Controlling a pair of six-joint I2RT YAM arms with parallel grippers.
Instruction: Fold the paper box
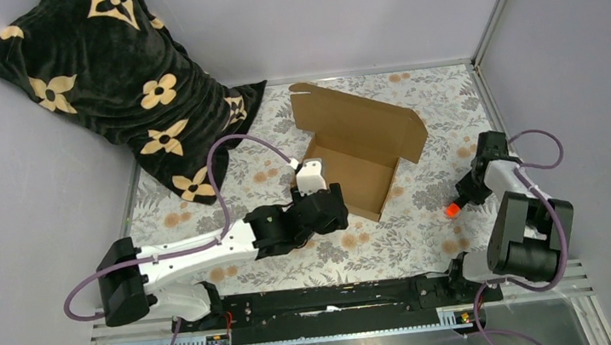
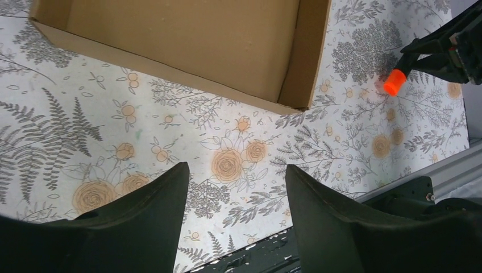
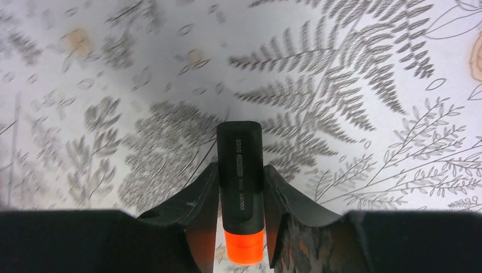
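Paper box point(image 1: 352, 163) sits middle of bench point(image 1: 395, 244), tray walls up, lid flap standing at far side. Left pincer point(image 2: 236, 170) spread wide, hangs over bench just beside box's near corner. Right pincer point(image 3: 240, 170) out on right, well apart from box — pinching black marker point(image 3: 240, 148) by its sides, orange cap away from wrist camera.

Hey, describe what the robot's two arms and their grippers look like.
Both arms are alike: the left arm and right arm have white link shells between chunky black joint housings. A thin purple cable loops off each. The left gripper and right gripper have matte black, tapered fingers.
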